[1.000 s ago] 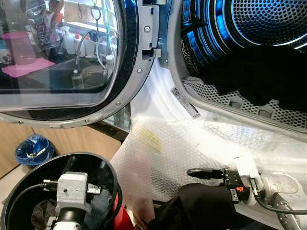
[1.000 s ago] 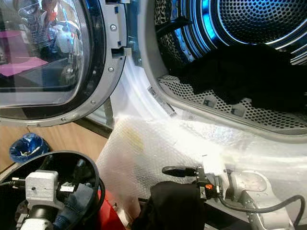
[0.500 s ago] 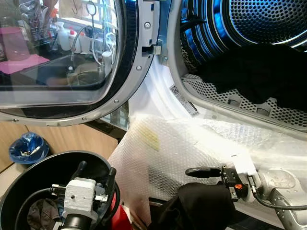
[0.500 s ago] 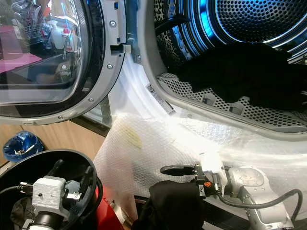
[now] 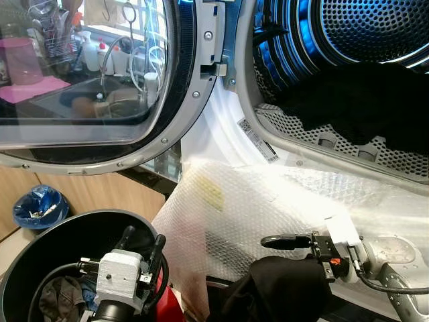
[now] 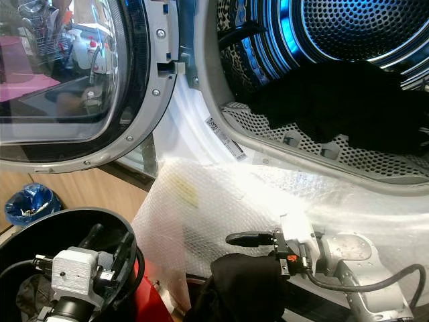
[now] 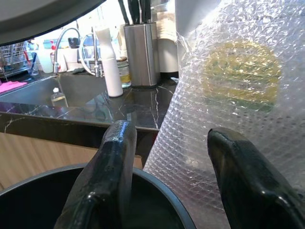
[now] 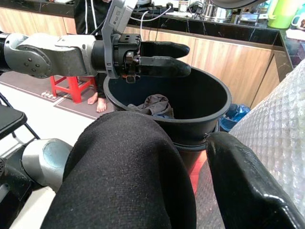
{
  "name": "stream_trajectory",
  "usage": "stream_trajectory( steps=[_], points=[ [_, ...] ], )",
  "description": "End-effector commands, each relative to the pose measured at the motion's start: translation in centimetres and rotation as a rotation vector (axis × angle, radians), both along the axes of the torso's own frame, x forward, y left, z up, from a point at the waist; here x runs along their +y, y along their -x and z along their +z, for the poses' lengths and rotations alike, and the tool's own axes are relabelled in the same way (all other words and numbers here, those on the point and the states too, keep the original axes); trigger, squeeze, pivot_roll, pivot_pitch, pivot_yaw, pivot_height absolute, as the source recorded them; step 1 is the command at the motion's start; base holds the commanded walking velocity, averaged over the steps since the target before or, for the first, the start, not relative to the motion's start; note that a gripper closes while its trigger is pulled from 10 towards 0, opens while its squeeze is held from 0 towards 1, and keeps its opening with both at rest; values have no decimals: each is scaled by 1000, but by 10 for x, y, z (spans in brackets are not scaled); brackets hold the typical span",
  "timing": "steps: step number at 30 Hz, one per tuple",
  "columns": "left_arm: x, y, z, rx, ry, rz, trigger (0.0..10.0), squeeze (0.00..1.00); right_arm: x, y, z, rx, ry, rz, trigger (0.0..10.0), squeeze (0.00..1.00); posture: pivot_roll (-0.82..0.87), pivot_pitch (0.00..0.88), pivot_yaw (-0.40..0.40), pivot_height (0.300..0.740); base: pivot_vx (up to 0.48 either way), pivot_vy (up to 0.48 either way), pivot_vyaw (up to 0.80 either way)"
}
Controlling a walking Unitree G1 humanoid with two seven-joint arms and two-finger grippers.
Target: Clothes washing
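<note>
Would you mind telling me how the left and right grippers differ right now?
The left gripper is open and empty over the black bucket; the right gripper is open with a black garment draped over one finger. The left sits low beside the door; the right sits before the bubble wrap. Both have black fingers.

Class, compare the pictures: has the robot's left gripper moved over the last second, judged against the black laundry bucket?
Yes. The left gripper has shifted toward the robot's right across the black bucket, nearer the rim beside the bubble wrap.
</note>
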State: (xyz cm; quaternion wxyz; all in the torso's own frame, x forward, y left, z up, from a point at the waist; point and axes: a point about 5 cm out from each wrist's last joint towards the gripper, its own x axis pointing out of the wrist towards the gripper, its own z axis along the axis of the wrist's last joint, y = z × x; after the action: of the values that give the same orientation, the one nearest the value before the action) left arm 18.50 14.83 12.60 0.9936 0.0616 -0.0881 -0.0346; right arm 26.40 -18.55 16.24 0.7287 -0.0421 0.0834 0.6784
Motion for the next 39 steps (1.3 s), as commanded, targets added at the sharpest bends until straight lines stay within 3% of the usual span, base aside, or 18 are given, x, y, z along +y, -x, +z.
stream_trajectory(
  steps=[1, 20, 26, 27, 28, 29, 30, 31, 33, 34, 38, 39],
  points=[
    [-5, 2, 1, 6, -13, -20, 0, 0, -4, -1, 10, -37, 17, 4, 10000, 0, 104, 79, -82, 740, 0, 0, 0],
    [-11, 4, -1, 19, -6, -40, 0, 0, -3, -4, 12, -38, 25, 26, 10000, 0, 109, 82, -92, 740, 0, 0, 0],
    [-20, 7, -2, 57, -25, -159, 0, 0, -2, -5, 12, -39, 30, 36, 10000, 0, 115, 75, -92, 740, 0, 0, 0],
    [-27, 12, 1, 68, -33, -229, 1451, 0, -2, -5, 11, -38, 32, 40, 10000, 0, 119, 70, -91, 740, 0, 0, 0],
    [-28, 13, 2, 70, -36, -246, 1451, 0, -2, -5, 11, -38, 33, 42, 10000, 0, 119, 70, -91, 740, 0, 0, 0],
    [-33, 15, 2, 100, -22, -302, 8941, 0, -2, -5, 11, -38, 33, 42, 10000, 0, 125, 67, -90, 740, 0, 0, 0],
    [-33, 15, 2, 100, -22, -302, 8941, 0, -2, -5, 11, -38, 33, 42, 10000, 0, 125, 67, -90, 740, 0, 0, 0],
    [-45, 24, 3, 166, -36, -474, 10000, 0, -2, -6, 10, -37, 35, 44, 10000, 0, 128, 66, -92, 740, 0, 0, 0],
    [-53, 30, 7, 217, -4, -610, 10000, 0, -1, -7, 10, -35, 38, 47, 10000, 0, 128, 66, -92, 740, 0, 0, 0],
    [-56, 31, 10, 225, 0, -660, 10000, 1000, 0, -7, 9, -35, 40, 49, 10000, 0, 133, 64, -92, 740, 0, 0, 0],
    [-60, 31, 17, 226, -29, -746, 10000, 1000, 1, -8, 9, -37, 40, 54, 10000, 0, 133, 64, -92, 740, 0, 0, 0],
    [-61, 28, 20, 201, -69, -759, 10000, 1000, 2, -9, 9, -38, 38, 55, 10000, 0, 133, 68, -91, 740, 0, 0, 0]
  ],
)
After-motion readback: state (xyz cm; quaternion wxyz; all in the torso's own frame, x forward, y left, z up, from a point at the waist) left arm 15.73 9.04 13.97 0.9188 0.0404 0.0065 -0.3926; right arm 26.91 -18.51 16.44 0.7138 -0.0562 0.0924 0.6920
